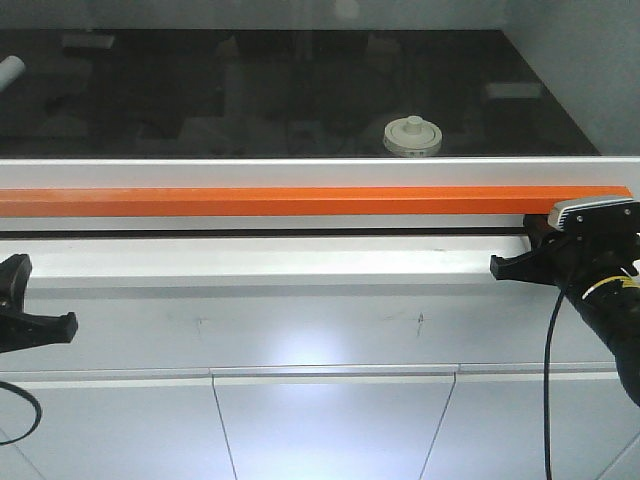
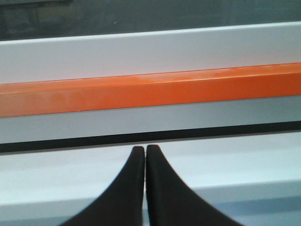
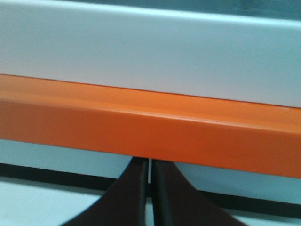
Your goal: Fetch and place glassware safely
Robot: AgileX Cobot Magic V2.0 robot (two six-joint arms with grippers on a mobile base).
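Nothing has been fetched yet, as far as I can see. The glass jar (image 1: pixel 412 140) sits on the dark tabletop (image 1: pixel 250 95), right of the middle and just behind the orange rail (image 1: pixel 300 201) along the front edge; its cream lid (image 1: pixel 412 127) is on, knob up. Both arms hang low on the near side of the rail, by the white ledge (image 1: pixel 260 262), well apart from the jar. The left claw (image 2: pixel 144 149) has its fingers pressed together and holds nothing; the right claw (image 3: pixel 149 164) is likewise closed on nothing, its tips just under the rail with only a hairline between them. So I'd say the whole job is left: lift the glass sash by the rail from below, open, take the jar gently, carry it, set it down; where it should go, the pictures don't show.
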